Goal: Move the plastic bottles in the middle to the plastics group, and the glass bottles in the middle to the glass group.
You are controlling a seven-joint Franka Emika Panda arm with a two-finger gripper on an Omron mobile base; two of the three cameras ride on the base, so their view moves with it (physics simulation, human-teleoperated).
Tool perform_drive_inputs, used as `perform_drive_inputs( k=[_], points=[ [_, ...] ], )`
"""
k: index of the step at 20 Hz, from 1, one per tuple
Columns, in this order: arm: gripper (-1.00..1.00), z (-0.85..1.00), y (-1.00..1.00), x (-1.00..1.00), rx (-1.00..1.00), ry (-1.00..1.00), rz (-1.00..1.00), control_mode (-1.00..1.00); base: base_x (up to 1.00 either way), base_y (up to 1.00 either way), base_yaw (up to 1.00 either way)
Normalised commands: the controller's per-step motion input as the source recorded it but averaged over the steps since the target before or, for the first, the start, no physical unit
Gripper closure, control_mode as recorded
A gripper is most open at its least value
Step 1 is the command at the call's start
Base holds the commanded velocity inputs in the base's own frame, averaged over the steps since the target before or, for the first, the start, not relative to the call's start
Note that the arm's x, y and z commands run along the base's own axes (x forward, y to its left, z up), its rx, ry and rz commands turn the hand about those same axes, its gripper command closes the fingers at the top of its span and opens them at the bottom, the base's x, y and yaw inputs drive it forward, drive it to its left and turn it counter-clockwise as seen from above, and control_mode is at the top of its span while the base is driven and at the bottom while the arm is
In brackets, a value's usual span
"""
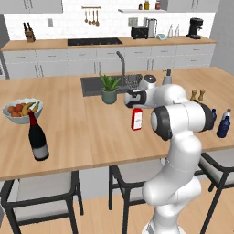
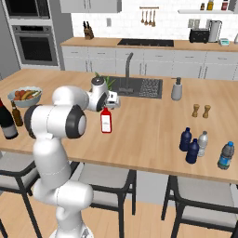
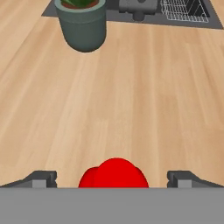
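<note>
Red glass is the item in hand: the slim red bottle (image 1: 136, 119) stands upright on the wooden island counter (image 1: 77, 132) in the left base view, at about 5 o'clock from the potted plant (image 1: 109, 88) and just below the gripper (image 1: 130, 99), which hangs over its neck. The dark wine bottle (image 1: 38, 137) stands far off toward 9 o'clock, near the fruit bowl (image 1: 23, 110). A blue-capped bottle (image 1: 223, 125) sits at the counter's 3 o'clock edge.

Right base view: the red bottle is mid-counter, directly under the hand. The two navy bottles (image 2: 189, 144) stand close together toward 4 o'clock from it, with the pale grey bottle (image 2: 202, 143) just beside them and a clear blue-capped bottle further right. The wine bottle is at the 9 o'clock edge, partly cut off. The soap dispenser (image 2: 176, 89) and the salt and pepper pair (image 2: 201, 111) stand behind, well apart from the bottles.

Hand view: the red cap and shoulder sit at 6 o'clock, centred between the two fingertips (image 3: 41, 178). The pincer is spread wide, touching nothing. The plant pot is at 11 o'clock, the sink (image 3: 175, 15) at 1 o'clock.

Judgement on handling: a glass bottle, rigid and smooth, likely slippery and top-heavy if pinched at the cap. It looks narrow enough to fit the spread. The better hold seems the body just below the shoulder, jaws square to it, so it stays upright on the long carry toward the wine bottle; a knock could tip it
</note>
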Motion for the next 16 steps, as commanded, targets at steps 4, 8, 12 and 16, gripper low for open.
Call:
perform_drive_inputs(
  k=[4, 8, 12, 16],
  points=[
    [-1.00, -0.19, 0.00, 0.05, 0.00, 0.00, 0.00, -1.00, 0.00, 0.00, 0.00],
    [-1.00, -0.12, 0.00, 0.00, 0.00, 0.00, 0.00, -1.00, 0.00, 0.00, 0.00],
    [1.00, -0.01, 0.00, 0.00, 0.00, 0.00, 0.00, -1.00, 0.00, 0.00, 0.00],
    [1.00, 0.00, 0.00, 0.00, 0.00, 0.00, 0.00, -1.00, 0.00, 0.00, 0.00]
  ],
)
